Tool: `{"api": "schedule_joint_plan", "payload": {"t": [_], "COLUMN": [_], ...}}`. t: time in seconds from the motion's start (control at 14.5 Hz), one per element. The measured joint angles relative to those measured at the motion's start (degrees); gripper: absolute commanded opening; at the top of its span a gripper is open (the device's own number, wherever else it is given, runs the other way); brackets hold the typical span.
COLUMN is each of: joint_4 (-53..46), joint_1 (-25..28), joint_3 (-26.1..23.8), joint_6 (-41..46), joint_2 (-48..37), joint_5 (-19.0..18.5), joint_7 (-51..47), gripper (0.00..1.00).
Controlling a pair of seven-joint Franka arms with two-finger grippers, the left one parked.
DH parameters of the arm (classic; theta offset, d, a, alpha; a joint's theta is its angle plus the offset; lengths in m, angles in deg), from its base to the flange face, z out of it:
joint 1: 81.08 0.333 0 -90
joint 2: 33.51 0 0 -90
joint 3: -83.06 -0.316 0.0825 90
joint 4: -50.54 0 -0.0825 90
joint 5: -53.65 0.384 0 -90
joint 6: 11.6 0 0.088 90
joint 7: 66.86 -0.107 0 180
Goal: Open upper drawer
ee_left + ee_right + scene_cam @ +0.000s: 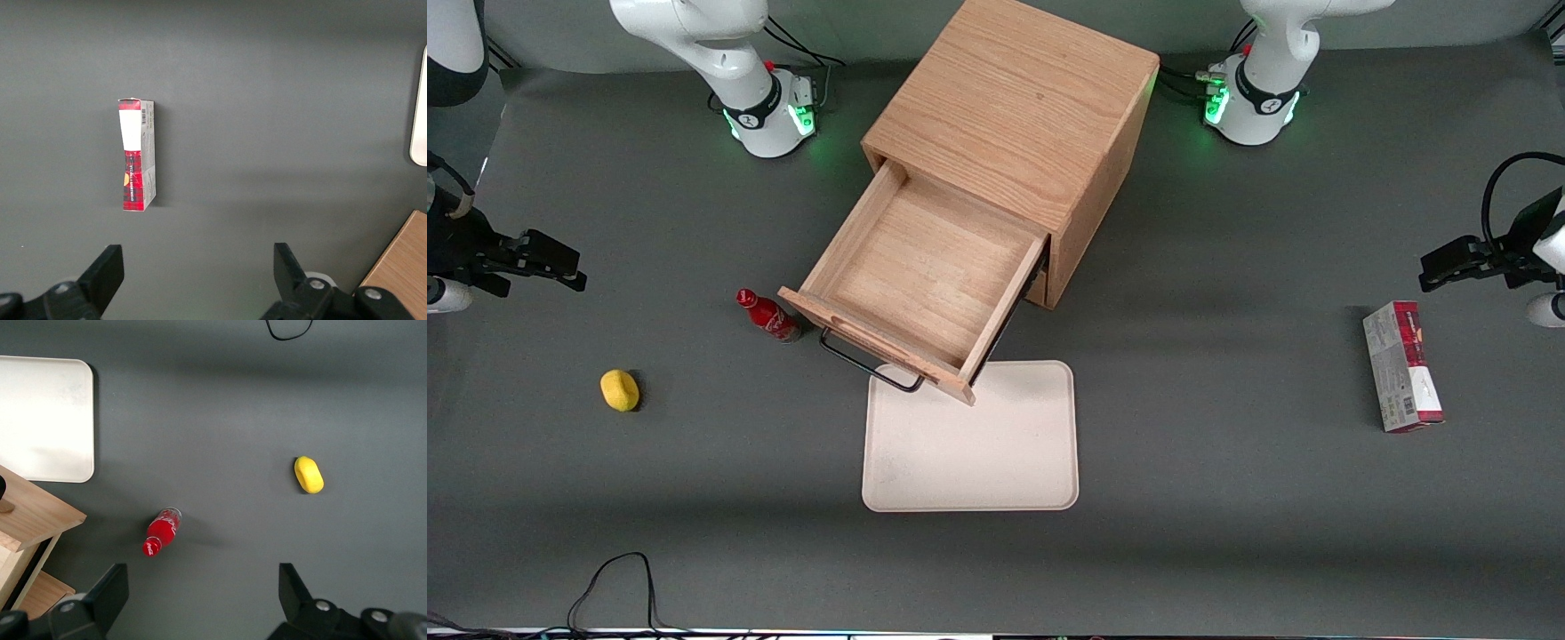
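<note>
Upper drawer: the upper drawer (925,284) stood pulled well out of the wooden cabinet (1018,116) near the middle of the table's edge farthest from the front camera, its shallow tray bare, when I checked the views.

Handle: the black wire handle (869,363) ran along the drawer front and overhung the cream tray (996,453) lying nearer the front camera.

Gripper: my gripper (538,258) hung at the working arm's end of the table, well apart from the drawer, fingers spread and holding nothing; the wrist camera showed both fingers (100,600) wide above the mat.

Handling: I judged the drawer stiff, fairly light and easy on its runners; the thin wire would be slippery, so I would have pinched it at mid-span and pulled straight along the runners.

Progress: the opening looked done to me.

Bystanders: a red bottle (767,316) lay just beside the drawer front, a yellow lemon-like object (620,390) nearer the working arm's end, and a red carton (1402,366) toward the parked arm's end.
</note>
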State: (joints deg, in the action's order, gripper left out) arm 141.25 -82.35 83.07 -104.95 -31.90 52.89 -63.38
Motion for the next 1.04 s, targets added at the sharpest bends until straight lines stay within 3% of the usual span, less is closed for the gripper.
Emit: {"api": "schedule_joint_plan", "payload": {"t": [1.04], "joint_4": [0.1], "joint_1": [0.0], "joint_3": [0.0], "joint_6": [3.6], "joint_2": [0.0], "joint_5": [0.0], "joint_7": [-2.8], "gripper": [1.0]}}
